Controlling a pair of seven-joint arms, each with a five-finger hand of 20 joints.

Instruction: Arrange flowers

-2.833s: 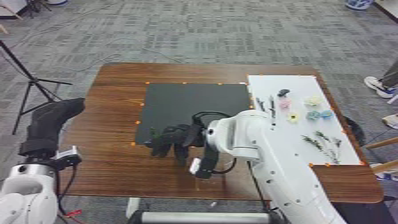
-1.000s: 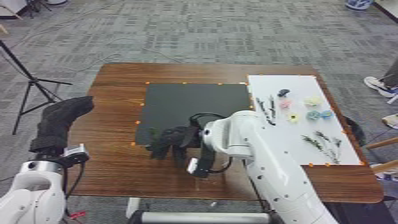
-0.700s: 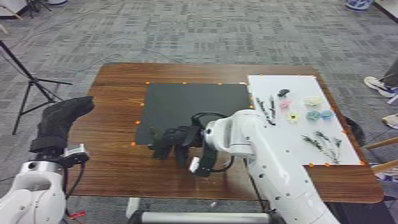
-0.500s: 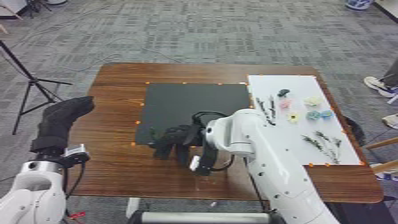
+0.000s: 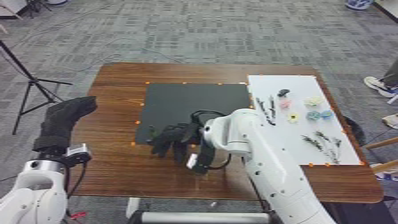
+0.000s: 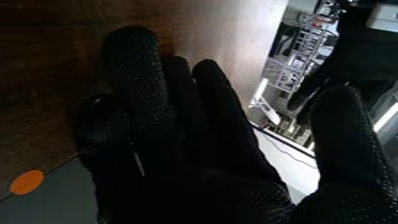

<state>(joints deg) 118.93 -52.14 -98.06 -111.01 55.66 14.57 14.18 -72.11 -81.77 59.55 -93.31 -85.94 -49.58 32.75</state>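
Straight fingers spread from the black-gloved right hand (image 5: 180,139), its thumb standing wide of them, over the near edge of a square black mat (image 5: 194,100), close to the mat's near left corner. Whether they touch it, I cannot tell. At the left edge of the brown wooden tabletop (image 5: 124,82), the black-gloved left hand (image 5: 67,116) has its fingers bent at the knuckles. Toward the near edge of a long white sheet (image 5: 268,82) lie thin green leafy sprigs (image 5: 313,142). Farther up come a pale yellow flower (image 5: 294,118) and, by the sheet's right edge, two light blue flowers (image 5: 320,115). Dark slender twigs (image 5: 272,110) lie along its left edge. Beyond are a pink flower (image 5: 285,104), a cream flower (image 5: 313,101) and, nearest the far edge, a small dark piece (image 5: 283,93).
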